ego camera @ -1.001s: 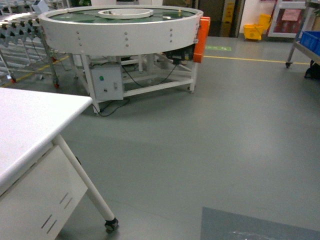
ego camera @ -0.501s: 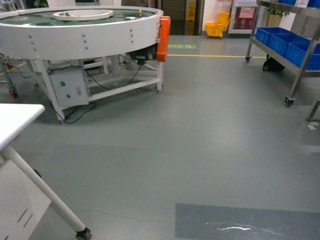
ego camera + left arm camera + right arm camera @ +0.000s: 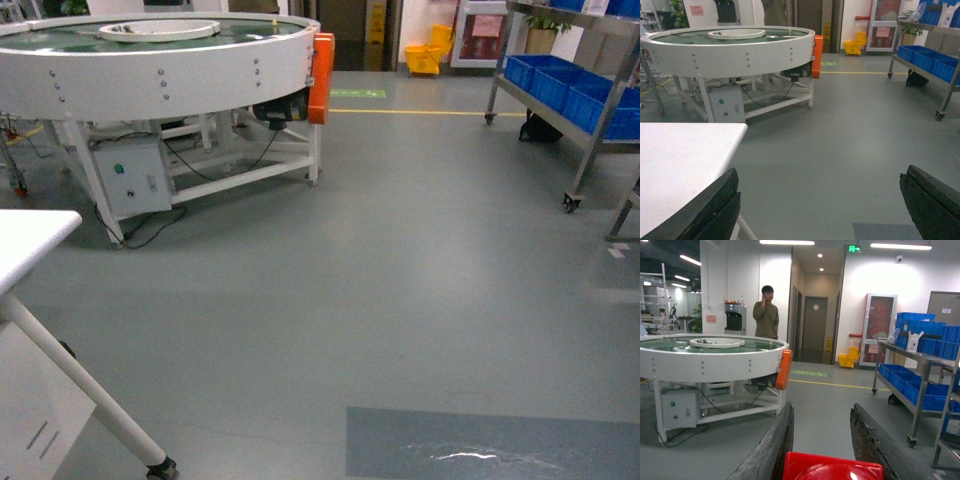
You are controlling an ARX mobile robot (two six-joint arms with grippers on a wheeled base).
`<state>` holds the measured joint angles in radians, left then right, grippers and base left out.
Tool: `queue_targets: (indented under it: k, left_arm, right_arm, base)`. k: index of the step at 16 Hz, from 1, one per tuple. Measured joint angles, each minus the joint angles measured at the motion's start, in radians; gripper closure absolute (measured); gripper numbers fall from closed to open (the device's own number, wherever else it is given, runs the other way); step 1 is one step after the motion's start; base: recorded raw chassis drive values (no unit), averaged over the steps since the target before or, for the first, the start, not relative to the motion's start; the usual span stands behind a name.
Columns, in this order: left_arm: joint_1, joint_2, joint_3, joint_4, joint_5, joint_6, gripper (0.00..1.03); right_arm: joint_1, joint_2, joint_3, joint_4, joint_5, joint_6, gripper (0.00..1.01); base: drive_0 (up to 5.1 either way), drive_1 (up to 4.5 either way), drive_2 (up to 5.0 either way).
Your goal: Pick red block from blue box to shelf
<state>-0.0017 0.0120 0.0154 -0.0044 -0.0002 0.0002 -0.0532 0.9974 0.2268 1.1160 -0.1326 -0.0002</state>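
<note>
While carrying the small red plastic block (image 3: 832, 467) between its fingers, right gripper (image 3: 821, 445) is facing the steel wheeled shelf (image 3: 920, 390) ahead-right | pick done, placing pending | left gripper (image 3: 820, 210) is gaping wide, empty

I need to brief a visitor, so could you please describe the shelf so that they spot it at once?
Look past the big white round conveyor table to the room's right side. The shelf is a shiny steel rack on castors holding dark blue crates, unlike the yellow mop bucket beyond.

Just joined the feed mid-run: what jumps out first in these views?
The big white round conveyor table fills the upper left of the head view. Far right stands the steel shelf loaded with dark blue crates. In the right wrist view, the right gripper pinches the red block.
</note>
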Motion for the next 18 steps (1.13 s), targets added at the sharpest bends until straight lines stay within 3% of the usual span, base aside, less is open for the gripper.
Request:
queue_targets:
  k: [18]
  left_arm:
    - [0.0, 0.0, 0.0, -0.003, 0.0, 0.0, 0.05]
  right_arm:
    - [0.001, -0.002, 0.0, -0.003, 0.0, 0.0, 0.73]
  base:
    - [0.0, 3.99, -4.1]
